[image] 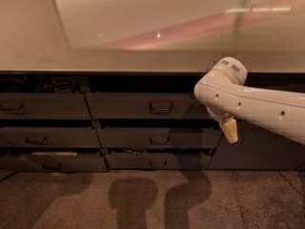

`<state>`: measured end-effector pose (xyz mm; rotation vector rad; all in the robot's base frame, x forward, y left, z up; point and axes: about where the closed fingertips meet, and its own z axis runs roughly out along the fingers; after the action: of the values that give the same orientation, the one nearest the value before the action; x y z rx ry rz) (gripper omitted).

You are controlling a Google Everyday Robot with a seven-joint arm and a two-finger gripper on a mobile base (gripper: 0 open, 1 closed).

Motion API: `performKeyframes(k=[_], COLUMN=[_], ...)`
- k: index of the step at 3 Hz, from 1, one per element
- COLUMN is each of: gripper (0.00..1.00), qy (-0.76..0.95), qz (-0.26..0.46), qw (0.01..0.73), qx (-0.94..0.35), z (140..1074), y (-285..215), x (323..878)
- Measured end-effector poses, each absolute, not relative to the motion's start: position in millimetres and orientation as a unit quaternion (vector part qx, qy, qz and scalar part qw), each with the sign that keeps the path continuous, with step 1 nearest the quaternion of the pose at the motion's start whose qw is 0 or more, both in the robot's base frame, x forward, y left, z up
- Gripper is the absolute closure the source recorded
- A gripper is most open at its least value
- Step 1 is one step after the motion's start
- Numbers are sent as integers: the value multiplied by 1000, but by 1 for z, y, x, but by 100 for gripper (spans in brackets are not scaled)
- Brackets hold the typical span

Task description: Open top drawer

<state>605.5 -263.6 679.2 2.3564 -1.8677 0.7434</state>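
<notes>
The top drawer (143,106) is the dark grey front in the top row of the middle column, under the countertop, with a small loop handle (161,107) at its centre. It looks pushed in, level with its neighbours. My gripper (230,130) hangs at the end of the white arm (252,104), pointing down. It is to the right of the drawer's right edge, a little below the handle's height, touching nothing and holding nothing that I can see.
Two narrower drawer fronts (157,139) lie below the top drawer, and a second column of drawers (43,106) is to the left. A plain dark panel (257,149) is on the right. A pale countertop (143,37) overhangs above, and brown carpet (143,199) lies below.
</notes>
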Motion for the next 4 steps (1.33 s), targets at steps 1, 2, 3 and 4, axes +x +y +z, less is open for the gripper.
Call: performKeyframes(k=[1,2,3,4], gripper=[0,0,0,0], qy=[-604,-610,-617,-600], qz=[239,220,185,162], qw=[22,-8,-107,-166], qx=[760,761,758,766], z=[679,680,690,697], y=[-264,-269,-280,-284], x=[605,604,604,602])
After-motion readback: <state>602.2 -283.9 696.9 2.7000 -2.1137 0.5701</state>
